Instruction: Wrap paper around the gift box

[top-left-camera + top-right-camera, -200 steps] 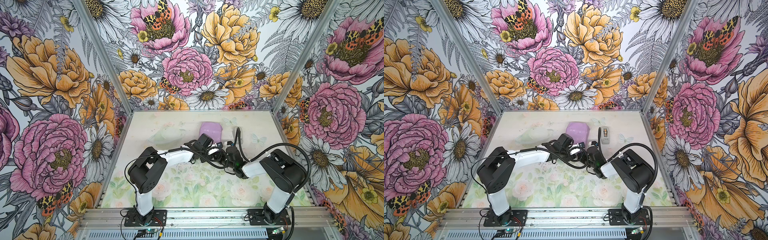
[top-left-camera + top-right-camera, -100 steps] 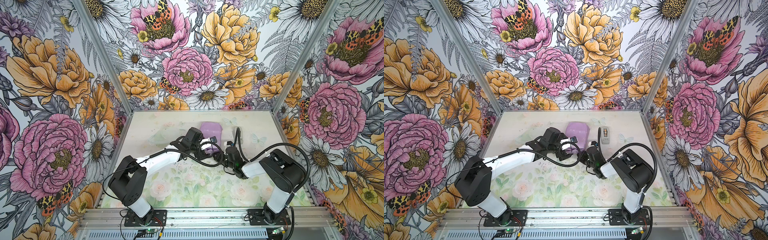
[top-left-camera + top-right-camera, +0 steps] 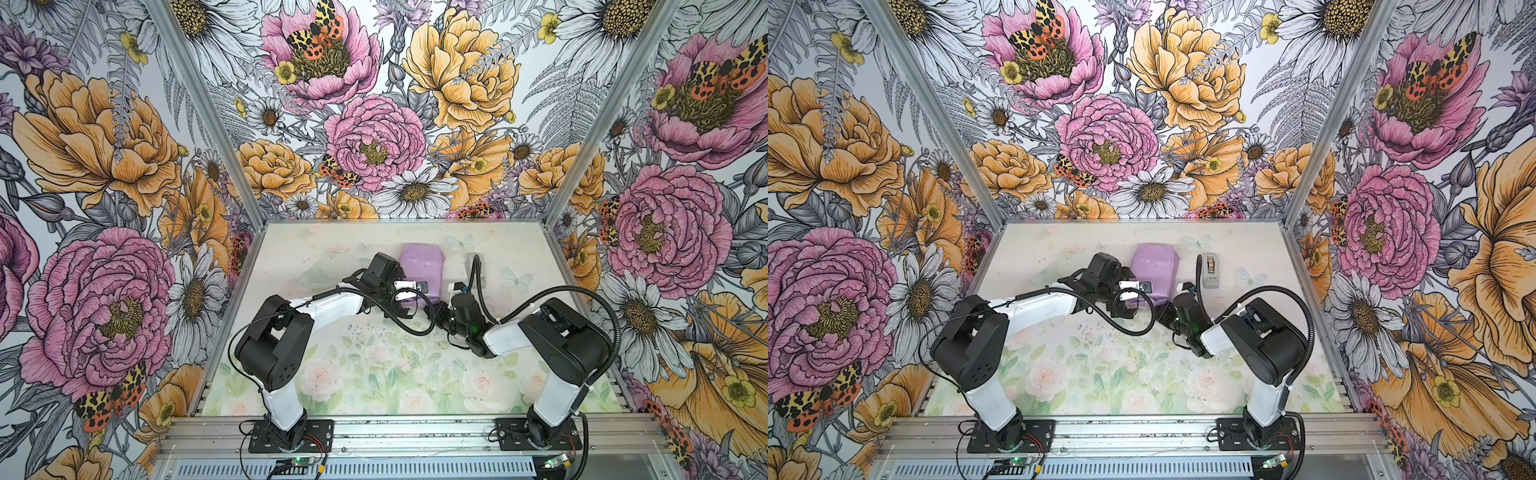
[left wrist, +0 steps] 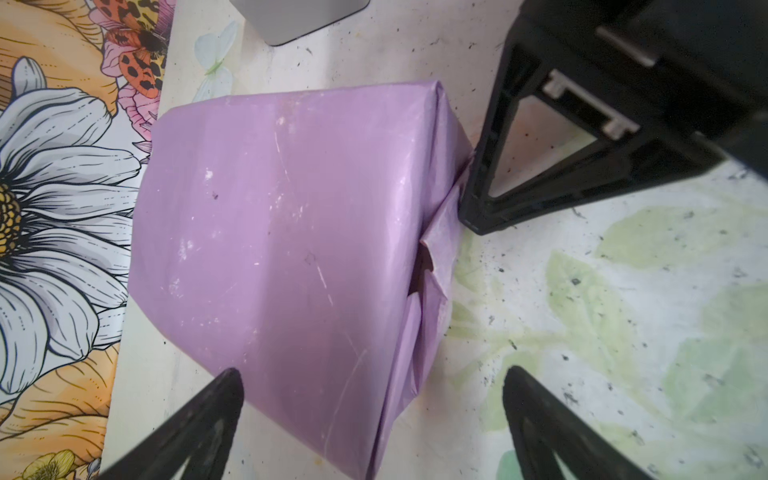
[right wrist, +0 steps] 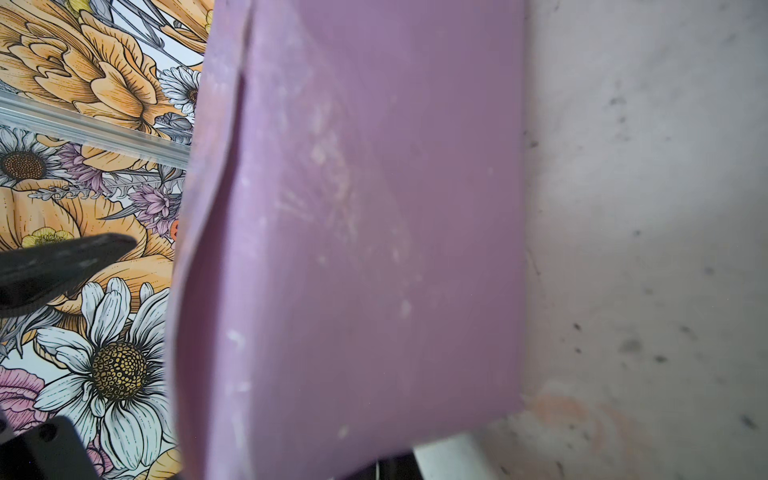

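Lying wrapped, gift box [image 4: 282, 224], corner between spread left claw [image 4: 374, 390]

Smooth, slightly glossy, scuffed paper [image 4: 291, 228]

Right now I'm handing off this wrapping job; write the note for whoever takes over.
Left gripper: open, fingers spread at the gift box's near-left side, holding nothing.
Right gripper: shut, tip against the paper's folded end.
Gift box: far middle of the table, fully covered; tape dispenser beside it.
Done: paper wrapped round, end folded in.
Left to do: that fold gapes slightly; probably press flat and tape.
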Motion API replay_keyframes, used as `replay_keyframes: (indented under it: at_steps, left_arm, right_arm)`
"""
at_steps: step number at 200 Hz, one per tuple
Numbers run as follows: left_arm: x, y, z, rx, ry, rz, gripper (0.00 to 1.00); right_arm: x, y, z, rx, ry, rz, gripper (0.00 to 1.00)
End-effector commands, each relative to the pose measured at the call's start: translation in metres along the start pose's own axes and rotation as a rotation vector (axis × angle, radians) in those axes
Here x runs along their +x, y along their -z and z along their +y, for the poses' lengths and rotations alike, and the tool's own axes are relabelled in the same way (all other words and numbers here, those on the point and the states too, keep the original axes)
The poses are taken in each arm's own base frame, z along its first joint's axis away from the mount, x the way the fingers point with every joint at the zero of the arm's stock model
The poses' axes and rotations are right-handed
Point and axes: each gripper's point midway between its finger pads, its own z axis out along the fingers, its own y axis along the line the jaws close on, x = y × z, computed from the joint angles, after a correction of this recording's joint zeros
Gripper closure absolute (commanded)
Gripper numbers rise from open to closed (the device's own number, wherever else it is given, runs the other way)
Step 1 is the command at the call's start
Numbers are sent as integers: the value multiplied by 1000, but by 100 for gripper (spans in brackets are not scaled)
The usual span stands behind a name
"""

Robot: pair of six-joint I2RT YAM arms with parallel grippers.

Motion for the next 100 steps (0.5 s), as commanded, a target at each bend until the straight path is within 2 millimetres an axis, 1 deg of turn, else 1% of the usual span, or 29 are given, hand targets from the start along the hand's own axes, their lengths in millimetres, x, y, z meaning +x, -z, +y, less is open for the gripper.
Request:
replay_keyframes:
  at_steps: [1, 14, 25, 27, 30, 36, 56, 78, 100]
  left_arm:
    - [-17, -4, 10, -28, -38, -62, 1]
    - [-14, -10, 10, -34, -25, -56, 1]
    - [-14, -10, 15, -49, -13, -47, 1]
    - [-12, -12, 14, -46, -10, -43, 1]
    - [-6, -21, 9, -29, -2, -26, 1]
    - [-4, -24, 9, -34, 10, -18, 1]
    - [0, -30, 14, -57, 33, 0, 1]
    - [4, -36, 14, -50, 62, 14, 2]
    - [8, -42, 13, -46, 90, 31, 6]
  right_arm:
    - [-6, -3, 7, -16, 11, -29, 93]
    - [-6, -3, 6, -13, 11, -29, 94]
    - [-6, -3, 7, -14, 11, -28, 94]
    - [-6, -3, 8, -16, 11, -29, 94]
    - [-6, -3, 7, -13, 11, -27, 94]
    - [-6, -3, 8, -16, 11, -27, 94]
    - [-7, -3, 9, -18, 11, -28, 94]
    - [-7, -3, 9, -19, 12, -30, 94]
    - [-7, -2, 9, -18, 13, -32, 94]
